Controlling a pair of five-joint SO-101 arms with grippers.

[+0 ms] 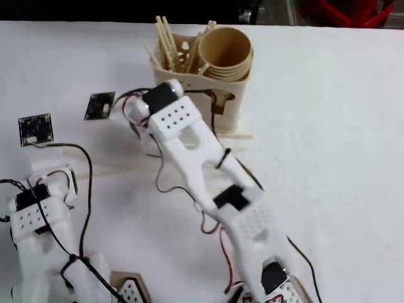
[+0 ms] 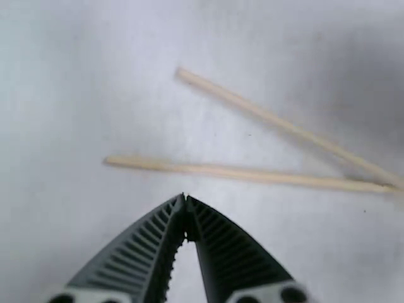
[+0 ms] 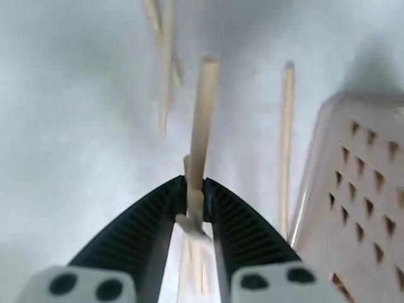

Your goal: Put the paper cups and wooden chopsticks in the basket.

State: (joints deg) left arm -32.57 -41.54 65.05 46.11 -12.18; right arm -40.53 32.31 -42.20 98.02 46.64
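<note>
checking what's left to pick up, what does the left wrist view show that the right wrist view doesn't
Left wrist: the left gripper shut on nothing, near two loose chopsticks. Right wrist: the right gripper shut on a chopstick, beside the basket. Both: white table with chopsticks lying on it.

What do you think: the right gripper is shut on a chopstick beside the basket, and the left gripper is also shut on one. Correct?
Not quite. The left gripper is shut on nothing: the left wrist view shows two chopsticks lying loose on the table ahead of it. The right gripper is shut on a chopstick beside the basket.
</note>
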